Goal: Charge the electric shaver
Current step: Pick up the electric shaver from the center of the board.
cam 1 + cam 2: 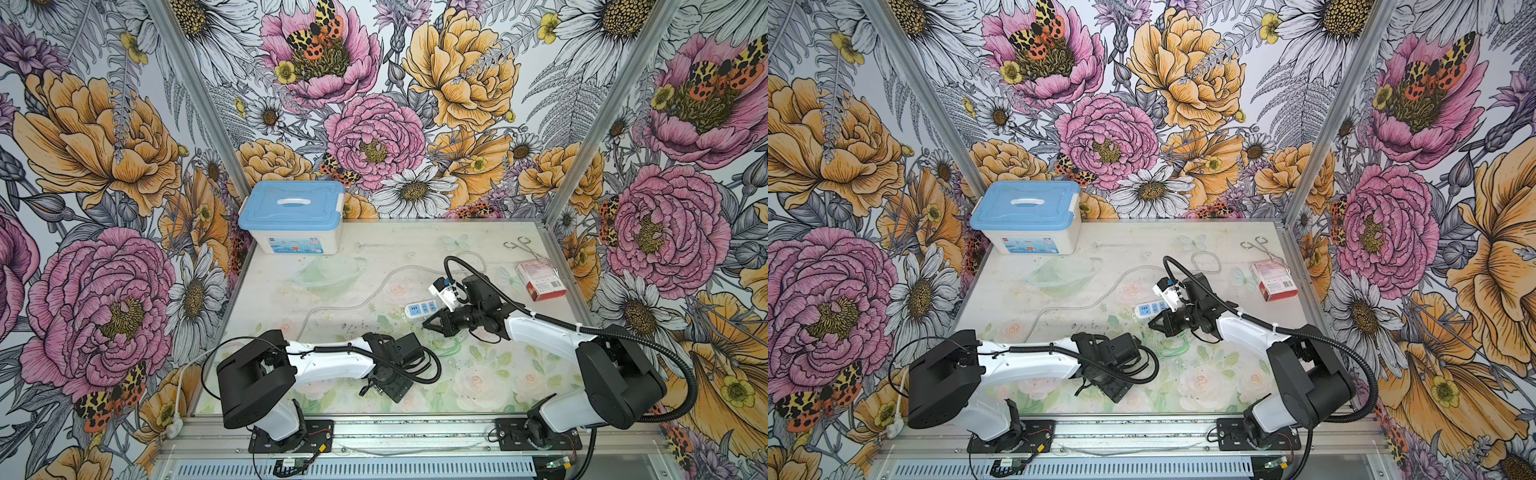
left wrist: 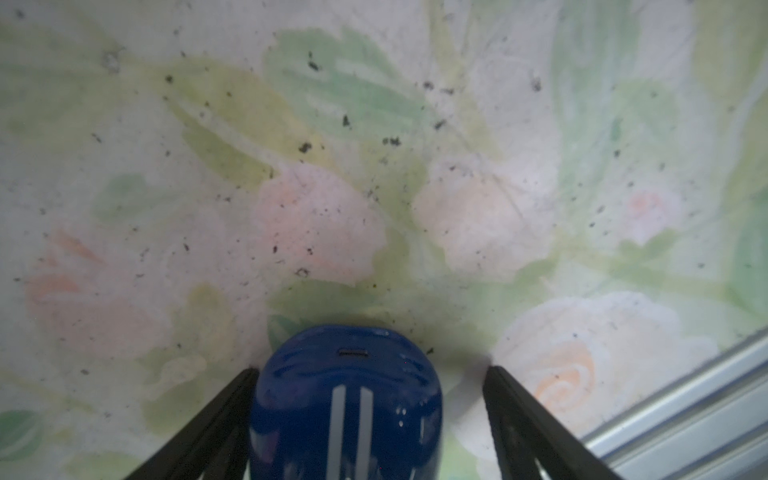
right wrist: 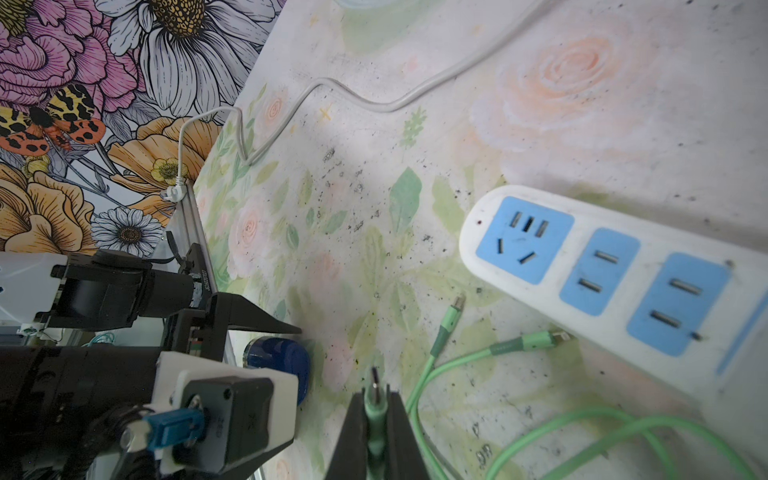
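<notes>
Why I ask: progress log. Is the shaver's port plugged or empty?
Empty: the port slot on electric shaver is bare; right gripper holds the green connector.

The right end effector (image 3: 376, 397) is clamped on a green plug (image 3: 374, 409), whose metal tip pokes out past the fingertips above the floral worktop (image 3: 353, 208). The green cable (image 3: 461, 359) loops beside a white power strip (image 3: 615, 249) with blue sockets. Two more green connectors lie just beside the strip. The dark blue electric shaver (image 3: 282, 357) is near, apparently resting on the worktop, half hidden behind the left arm (image 3: 83, 374).
</notes>
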You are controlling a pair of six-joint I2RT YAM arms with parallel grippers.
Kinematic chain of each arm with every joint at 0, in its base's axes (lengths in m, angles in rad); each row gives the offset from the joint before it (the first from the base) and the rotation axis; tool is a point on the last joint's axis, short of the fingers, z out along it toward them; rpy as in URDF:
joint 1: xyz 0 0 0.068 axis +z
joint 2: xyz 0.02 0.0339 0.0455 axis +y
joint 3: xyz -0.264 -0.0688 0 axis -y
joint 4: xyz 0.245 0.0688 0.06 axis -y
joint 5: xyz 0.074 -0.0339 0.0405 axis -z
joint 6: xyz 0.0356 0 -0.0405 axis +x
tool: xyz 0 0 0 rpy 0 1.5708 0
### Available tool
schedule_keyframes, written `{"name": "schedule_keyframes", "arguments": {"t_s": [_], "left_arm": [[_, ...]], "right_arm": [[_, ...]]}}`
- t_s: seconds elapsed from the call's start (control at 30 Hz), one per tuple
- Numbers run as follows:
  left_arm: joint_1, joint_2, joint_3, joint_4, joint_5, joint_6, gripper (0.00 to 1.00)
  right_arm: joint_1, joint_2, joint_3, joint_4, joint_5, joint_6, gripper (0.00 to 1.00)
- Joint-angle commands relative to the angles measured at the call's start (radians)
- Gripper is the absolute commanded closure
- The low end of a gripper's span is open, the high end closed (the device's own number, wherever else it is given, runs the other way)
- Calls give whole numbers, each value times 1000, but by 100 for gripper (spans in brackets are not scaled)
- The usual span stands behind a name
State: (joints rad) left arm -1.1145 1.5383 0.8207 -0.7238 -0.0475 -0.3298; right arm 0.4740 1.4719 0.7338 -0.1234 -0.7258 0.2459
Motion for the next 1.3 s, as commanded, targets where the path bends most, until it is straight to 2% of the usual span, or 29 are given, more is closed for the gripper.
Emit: {"name": "schedule_keyframes", "arguments": {"t_s": [0.0,0.3,0.4,0.5,0.67,0.7,0.77,0.83,0.9,1.0,1.1,1.23,1.27], "left_arm": [[17,-28,-40,-12,74,-4,15],[18,-11,-53,-8,98,-16,27],[18,0,-54,-4,110,-16,34],[12,11,-52,-5,129,-17,46],[-18,-11,-67,-1,117,-51,53],[-24,-16,-70,0,112,-58,52],[-33,-23,-78,1,106,-72,33],[-37,-29,-83,1,91,-80,25],[-39,-31,-84,-2,83,-78,21],[-39,-35,-84,0,86,-78,20],[-39,-22,-85,0,90,-77,27],[-42,0,-84,3,113,-75,53],[-46,2,-86,4,114,-76,56]], "right_arm": [[-9,-27,-7,8,12,7,100],[-9,-27,-5,7,17,13,100],[-9,-28,-7,7,19,17,100],[-9,-31,-12,8,25,17,100],[-10,-25,-9,7,29,19,100],[-9,-23,-7,8,27,19,100],[-9,-19,-3,7,23,18,100],[-9,-19,-3,8,23,19,100],[-9,-20,-3,7,22,20,100],[-9,-25,-5,6,25,22,100],[-9,-25,-6,7,26,24,100],[-9,-25,-7,8,29,26,100],[-9,-25,-7,8,31,26,100]]}}
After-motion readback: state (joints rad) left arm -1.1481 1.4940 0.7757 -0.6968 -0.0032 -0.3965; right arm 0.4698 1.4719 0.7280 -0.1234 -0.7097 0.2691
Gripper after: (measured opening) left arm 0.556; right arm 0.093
